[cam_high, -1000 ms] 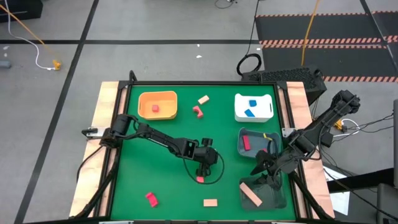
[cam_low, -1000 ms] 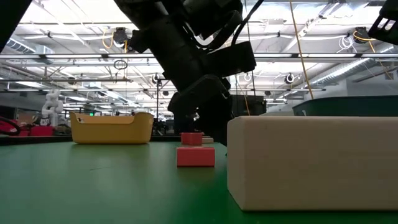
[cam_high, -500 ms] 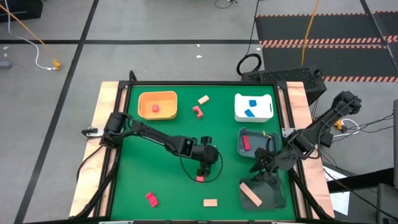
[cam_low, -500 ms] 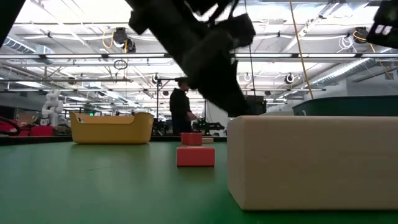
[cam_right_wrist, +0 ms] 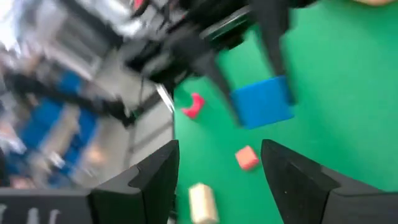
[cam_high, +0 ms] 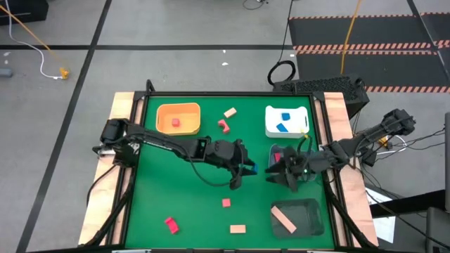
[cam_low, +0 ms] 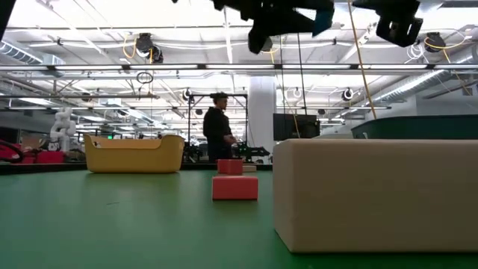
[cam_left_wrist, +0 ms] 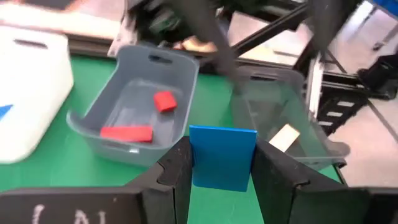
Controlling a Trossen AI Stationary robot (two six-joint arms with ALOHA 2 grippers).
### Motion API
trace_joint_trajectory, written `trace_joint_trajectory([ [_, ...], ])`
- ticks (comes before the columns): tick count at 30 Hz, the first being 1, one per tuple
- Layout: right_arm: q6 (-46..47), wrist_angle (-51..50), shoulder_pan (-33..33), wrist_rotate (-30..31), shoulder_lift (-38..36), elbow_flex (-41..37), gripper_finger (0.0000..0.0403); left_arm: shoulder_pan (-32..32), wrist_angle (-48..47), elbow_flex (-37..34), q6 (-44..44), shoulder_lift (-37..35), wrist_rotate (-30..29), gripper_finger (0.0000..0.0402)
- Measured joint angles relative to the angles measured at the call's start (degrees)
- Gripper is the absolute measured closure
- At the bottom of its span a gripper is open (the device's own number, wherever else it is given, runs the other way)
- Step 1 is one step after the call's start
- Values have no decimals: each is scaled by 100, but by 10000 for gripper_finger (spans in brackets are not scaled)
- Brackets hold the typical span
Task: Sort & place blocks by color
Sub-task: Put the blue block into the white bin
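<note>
Over the middle of the green bench, the left gripper hangs with its jaws pinching a blue block, which is held flat between the two fingers and clear of the surface. Just beside it, toward the right edge, the right gripper faces it with jaws spread and nothing between them; its wrist view looks straight at that blue block in the other arm's grip.

Beneath the right gripper, by the right edge, sits a grey tray with two red blocks in it, one a small cube and one a longer bar. Near the front right corner a clear tray holds a tan bar. At the back right stands a white tray with two blue blocks inside. At the back left, an orange tray holds one red cube.

Loose on the bench: a tan block and a red piece between the orange and white trays, a small red cube in front of the left gripper, a red block toward the front left, and a tan block at the front edge.

A person stands in the room beyond the bench.
</note>
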Motion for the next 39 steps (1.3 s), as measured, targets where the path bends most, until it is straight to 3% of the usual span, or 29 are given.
trace_joint_trajectory([
  [5, 1433, 105, -349, -439, 2, -7, 164, -205, 6, -5, 596, -40, -498, 273],
  [11, 2309, 127, -577, -744, 3, -7, 128, -336, 26, -5, 801, -40, -1123, 273],
  [19, 3114, 127, -846, -747, 179, -7, 104, -327, 300, -4, 815, -40, -1198, 273],
  [25, 3397, 197, -1037, -763, 484, -7, 107, -329, 228, -6, 753, -40, -1224, 273],
  [34, 3171, 1279, -1373, -755, 966, -9, 108, -300, 143, -6, 812, -40, -1365, 273],
  [39, 3244, 1546, -1480, -1178, 1237, -9, 109, -298, 134, -6, 876, -40, -1569, 273],
])
